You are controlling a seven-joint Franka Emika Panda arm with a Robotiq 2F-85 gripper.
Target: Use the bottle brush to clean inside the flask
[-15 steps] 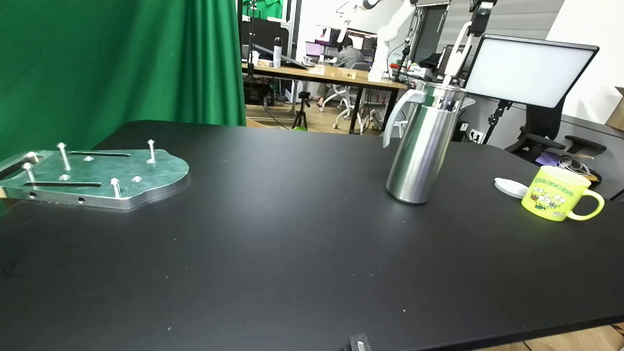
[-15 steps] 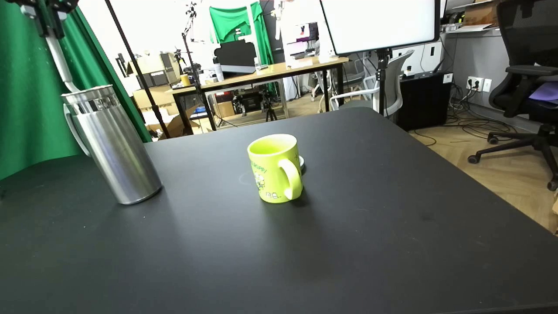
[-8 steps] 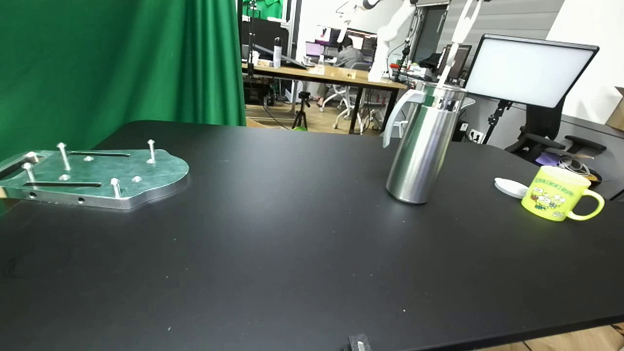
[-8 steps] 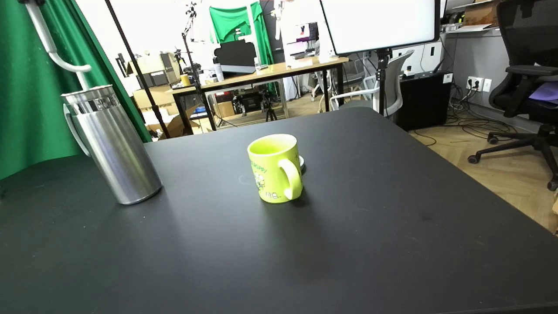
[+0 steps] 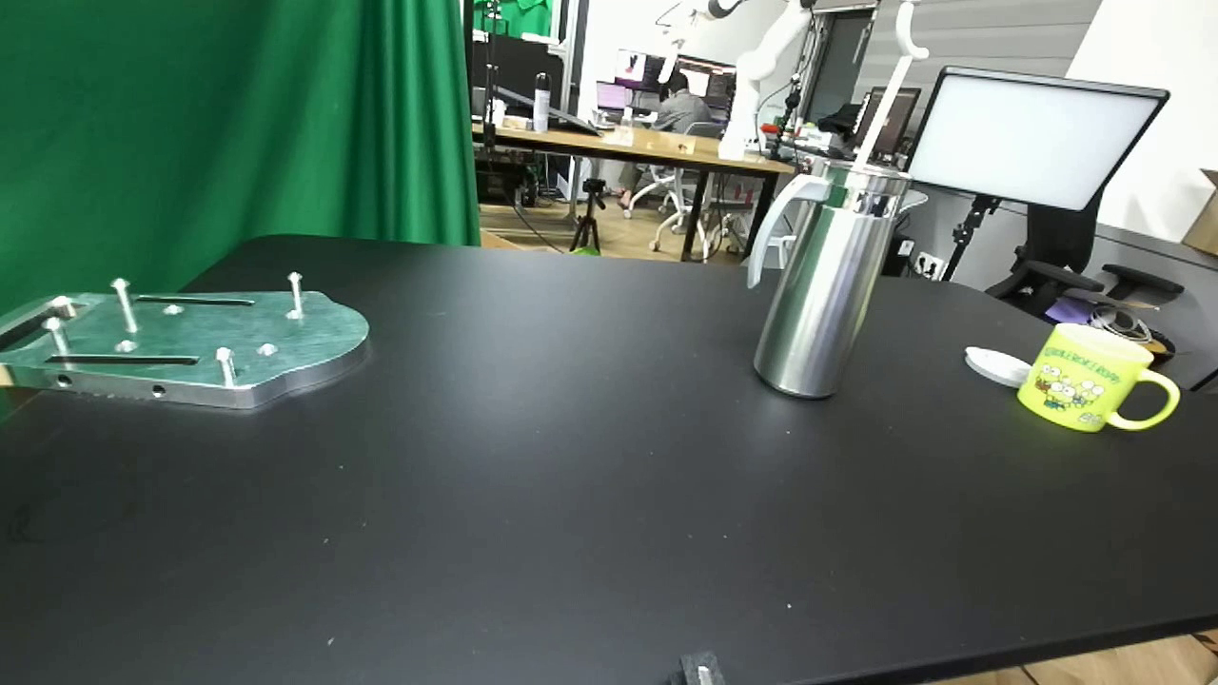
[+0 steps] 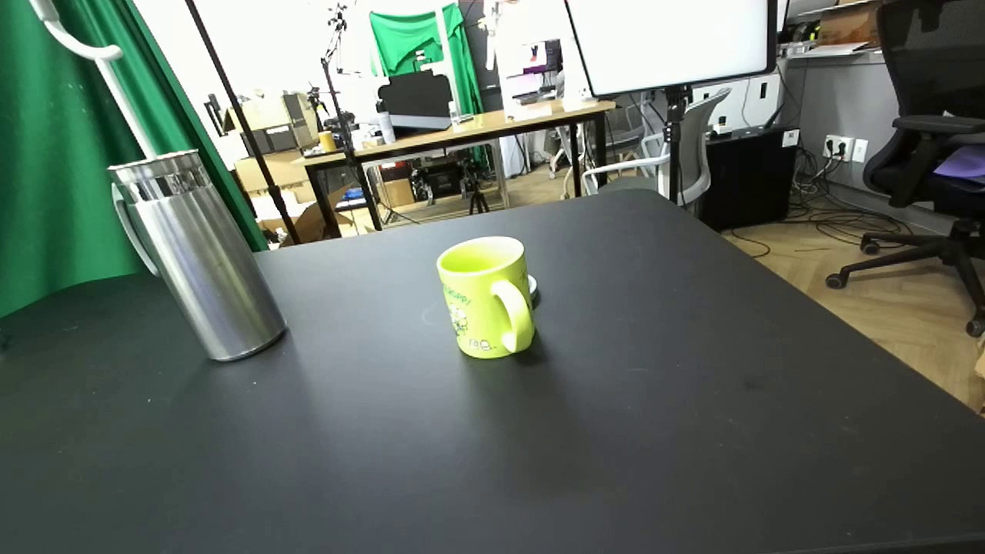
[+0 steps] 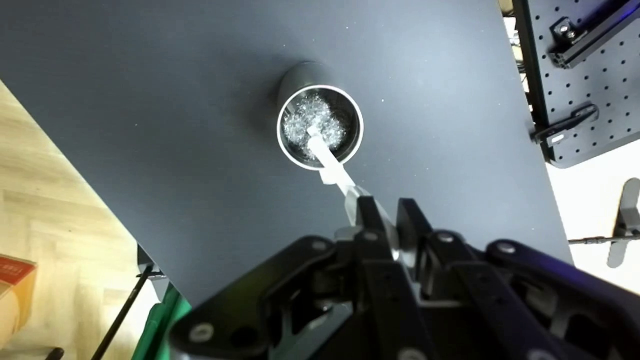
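Across the black table point(image 5: 571, 428) we look to the steel flask point(image 5: 830, 285), standing open-mouthed, with the bottle brush point(image 6: 119, 92) sticking up out of it. Our claw point(image 7: 389, 206) is clamped on the brush's handle point(image 7: 345, 181) (both exterior views miss the grip), and the pale bristles point(image 7: 306, 115) sit inside the flask. We judge scrubbing to be in hand; the next move calls for a straight plunge downward, gently, lest the flask tip.

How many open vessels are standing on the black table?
2: the steel flask, with the bottle brush in its mouth, and the yellow-green mug, standing apart from it beside a white disc. Others may stand out of frame.
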